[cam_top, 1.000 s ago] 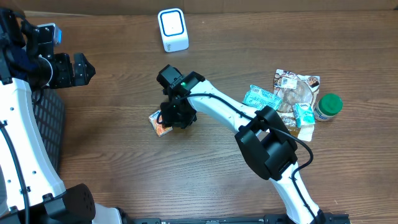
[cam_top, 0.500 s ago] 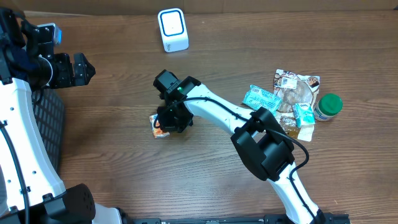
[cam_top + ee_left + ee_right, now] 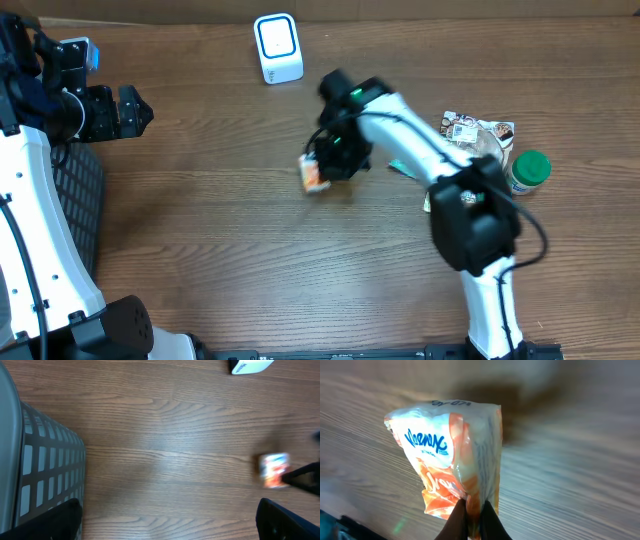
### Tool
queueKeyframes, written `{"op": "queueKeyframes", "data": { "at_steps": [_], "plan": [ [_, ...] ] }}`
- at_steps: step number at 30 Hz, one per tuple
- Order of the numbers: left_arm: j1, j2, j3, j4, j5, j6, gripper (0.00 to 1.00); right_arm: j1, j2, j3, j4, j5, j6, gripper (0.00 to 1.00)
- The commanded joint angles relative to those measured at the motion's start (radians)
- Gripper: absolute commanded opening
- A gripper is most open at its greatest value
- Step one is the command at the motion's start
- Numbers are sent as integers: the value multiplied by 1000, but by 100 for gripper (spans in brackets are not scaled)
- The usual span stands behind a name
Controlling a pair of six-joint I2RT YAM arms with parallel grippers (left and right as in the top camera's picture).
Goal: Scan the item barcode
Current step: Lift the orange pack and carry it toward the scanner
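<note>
Orange-and-white tissue packet [image 3: 314, 175] has left its earlier spot at centre-left of the overhead frame and now hangs higher and further right, below the white scanner [image 3: 277, 47]. Right gripper [image 3: 328, 165] has clamped shut on its edge seam. Left gripper [image 3: 128, 110] stands open at far left, idle. Pickup judged complete, presentation outstanding. Barcode not visible in any view; wrist picture motion-blurred.

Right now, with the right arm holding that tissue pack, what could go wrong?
1. The right gripper pinches only a thin edge of the tissue pack, so it may slip or swing mid-carry.
2. No barcode shows on the visible face, so it may reach the scanner facing the wrong way.
</note>
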Motion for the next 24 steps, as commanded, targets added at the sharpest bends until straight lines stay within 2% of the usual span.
{"op": "queueKeyframes", "data": {
  "at_steps": [1, 6, 13, 24],
  "plan": [
    [-7, -2, 10, 2, 1, 18, 99, -68, -84, 2, 0, -61, -111, 4],
    [-7, -2, 10, 2, 1, 18, 100, -144, -84, -11, 16, -342, -243, 4],
    [-7, -2, 10, 2, 1, 18, 100, -174, -84, -11, 2, -696, -423, 4],
    [-7, -2, 10, 2, 1, 18, 100, -303, -84, -11, -16, -1078, -436, 4]
  ]
}}
